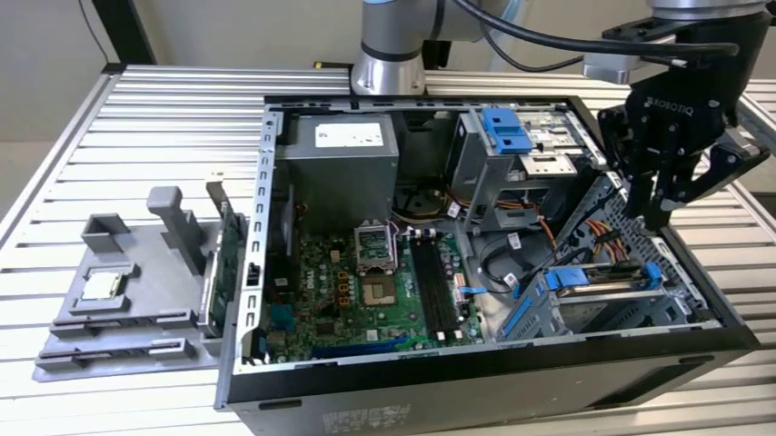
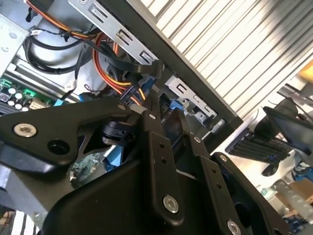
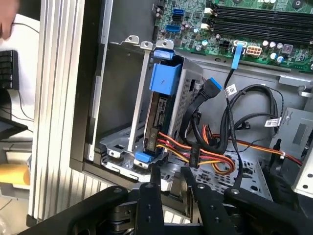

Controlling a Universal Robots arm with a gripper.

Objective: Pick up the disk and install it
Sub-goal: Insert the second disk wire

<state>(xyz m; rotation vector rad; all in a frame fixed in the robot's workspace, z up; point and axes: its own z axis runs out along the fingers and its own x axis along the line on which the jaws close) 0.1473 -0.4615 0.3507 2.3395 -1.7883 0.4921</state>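
Hovering at exterior view's right: gripper (image 1: 664, 214) empty, clenched or released cannot tell; disk (image 1: 601, 277) in near-right cage (image 1: 612, 316) | second wrist view: gripper (image 2: 166, 113) above cables (image 2: 105, 73) | first wrist view: disk (image 3: 159, 116) near gripper (image 3: 169, 172); judged stiff, dense, shock-fragile; best held by blue rails (image 3: 164, 81).

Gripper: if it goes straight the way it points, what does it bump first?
Probably the disk sitting in its bay. In the first wrist view the gripper points at the disk's near end, close to the orange cables. Depth is unclear, so the cables might come first.
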